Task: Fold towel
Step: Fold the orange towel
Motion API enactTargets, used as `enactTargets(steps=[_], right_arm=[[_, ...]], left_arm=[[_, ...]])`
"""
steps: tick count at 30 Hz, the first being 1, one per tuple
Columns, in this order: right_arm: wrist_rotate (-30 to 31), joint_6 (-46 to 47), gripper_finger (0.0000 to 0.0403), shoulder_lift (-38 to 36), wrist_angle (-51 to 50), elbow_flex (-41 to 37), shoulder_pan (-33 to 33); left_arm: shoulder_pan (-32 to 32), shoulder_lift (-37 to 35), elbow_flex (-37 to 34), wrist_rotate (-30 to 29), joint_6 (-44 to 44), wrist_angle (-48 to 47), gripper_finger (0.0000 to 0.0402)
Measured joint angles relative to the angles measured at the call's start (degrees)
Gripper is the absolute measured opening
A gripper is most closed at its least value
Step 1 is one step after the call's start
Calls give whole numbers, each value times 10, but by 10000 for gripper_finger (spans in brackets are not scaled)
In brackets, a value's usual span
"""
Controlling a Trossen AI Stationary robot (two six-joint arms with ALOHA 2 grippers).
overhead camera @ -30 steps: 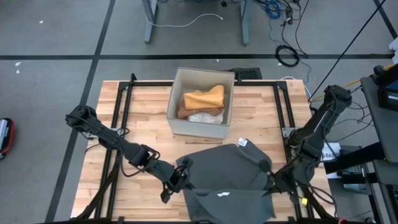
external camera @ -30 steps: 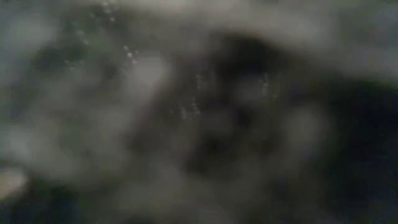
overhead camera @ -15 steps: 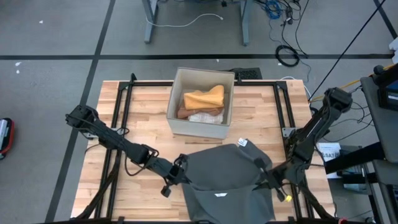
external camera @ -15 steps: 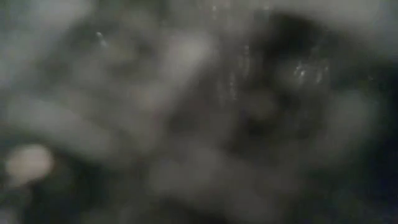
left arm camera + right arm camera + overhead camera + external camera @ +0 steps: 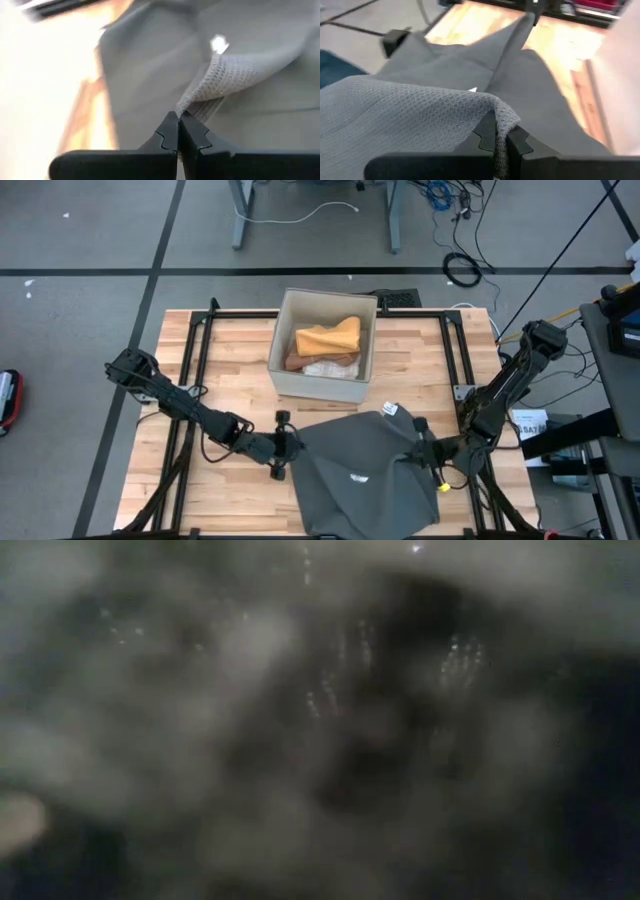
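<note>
Two pincers clamp the grey towel [image 5: 360, 470] at six o'clock on the desk [image 5: 230, 350]: left pincer [image 5: 290, 448], right pincer [image 5: 425, 452]. Low view shows only blur. Box [image 5: 325, 345] at twelve.

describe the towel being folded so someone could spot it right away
On the wooden table, look at the near half, in front of the open box of orange and white cloth. The grey towel spreads there, pinched at its sides by the left claw and right claw. It is the only dark grey cloth.
</note>
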Motion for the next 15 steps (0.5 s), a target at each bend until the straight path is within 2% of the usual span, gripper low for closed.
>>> enactTargets(steps=[2, 5, 11, 15], right_arm=[[25, 17, 0, -12, -26, 0, 0], [54, 58, 0, -30, -80, 0, 0], [67, 159, 0, -53, -186, 0, 0], [62, 193, 0, -54, -208, 0, 0]], left_arm=[[3, 0, 0, -46, -25, -45, 0], [14, 0, 0, -47, -85, -103, 0], [30, 0, 0, 94, -153, -119, 0], [34, 0, 0, 172, -185, -99, 0]])
